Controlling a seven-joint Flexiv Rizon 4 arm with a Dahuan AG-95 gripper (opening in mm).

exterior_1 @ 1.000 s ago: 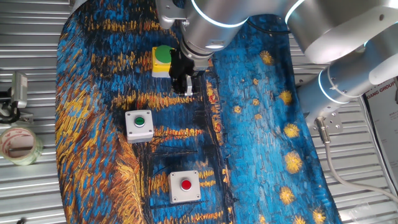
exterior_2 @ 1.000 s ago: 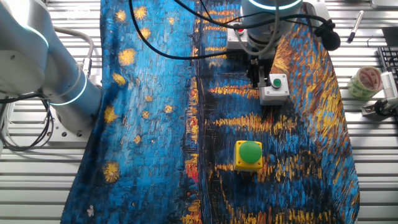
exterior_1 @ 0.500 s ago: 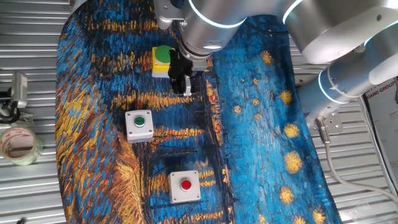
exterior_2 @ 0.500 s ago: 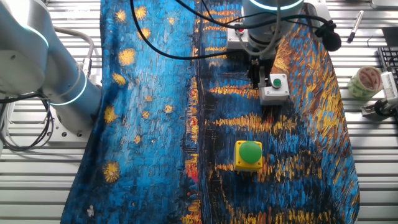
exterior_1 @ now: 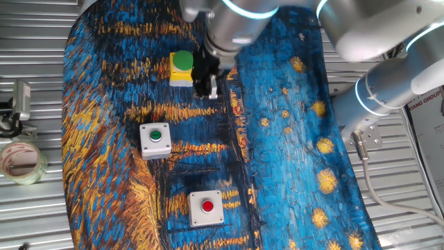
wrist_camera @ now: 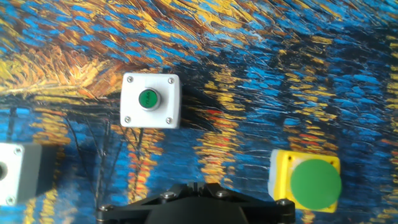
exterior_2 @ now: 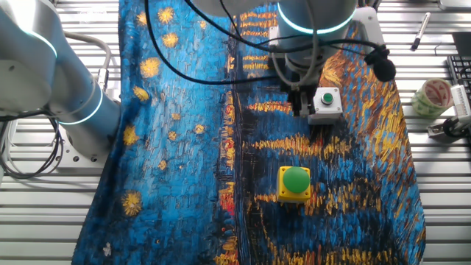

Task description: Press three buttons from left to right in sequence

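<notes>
A painted cloth [exterior_1: 291, 139], all blue and gold swirls, drapes across the slatted metal table [exterior_1: 28, 222] and carries all the action. The big silver arm [exterior_1: 374, 35] sweeps in over it, a glowing ring at the joint. Its gripper [exterior_1: 206, 89] hangs above the cloth, just beside the yellow box; in the other fixed view the gripper [exterior_2: 303, 109] looks just beside the grey-white box with the green button [exterior_2: 325, 102]. Are the fingers spread or pressed together? Pressed together, though the hand view catches just the black base of the hand, no fingertips.

Now the three boxes, taking the yellow one as the landmark. The yellow box [exterior_1: 180, 69] with its big green dome sits at the far end of the row in the one fixed view. The grey-white box with the green button [exterior_1: 155, 139] sits well apart from it, towards the near edge. Further along the same line, farthest from the yellow box, comes the grey-white box with the red button [exterior_1: 207, 207].

The hand view shows the yellow box [wrist_camera: 306, 181], the green-button box [wrist_camera: 150, 100] across from it, and a sliver of a grey-white box [wrist_camera: 18, 174] at the frame's edge.

Off the cloth, a tape roll [exterior_1: 21, 161] rests on the table, well away from the yellow box.
</notes>
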